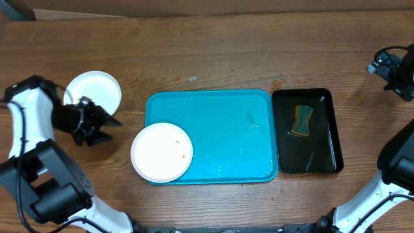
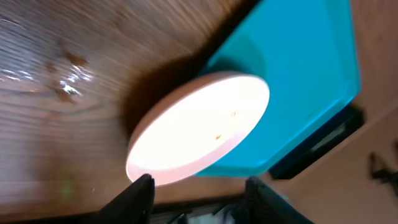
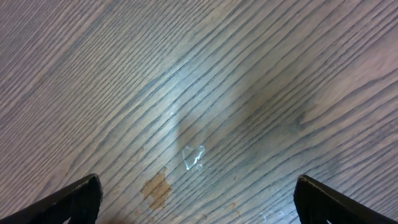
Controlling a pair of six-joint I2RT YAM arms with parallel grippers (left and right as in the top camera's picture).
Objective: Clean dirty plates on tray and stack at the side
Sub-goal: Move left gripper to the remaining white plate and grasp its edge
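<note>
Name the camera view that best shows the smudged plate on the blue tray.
Overhead: the whole plate shows, smudges visible, overhanging the tray at its edge. Left wrist shows it closer but glare-washed and blurred. Right wrist misses it.

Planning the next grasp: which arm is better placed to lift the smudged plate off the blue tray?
Left. The left gripper, half open and closing, is beside the tray end where the plate overhangs; the right gripper hovers far off over the table.
</note>
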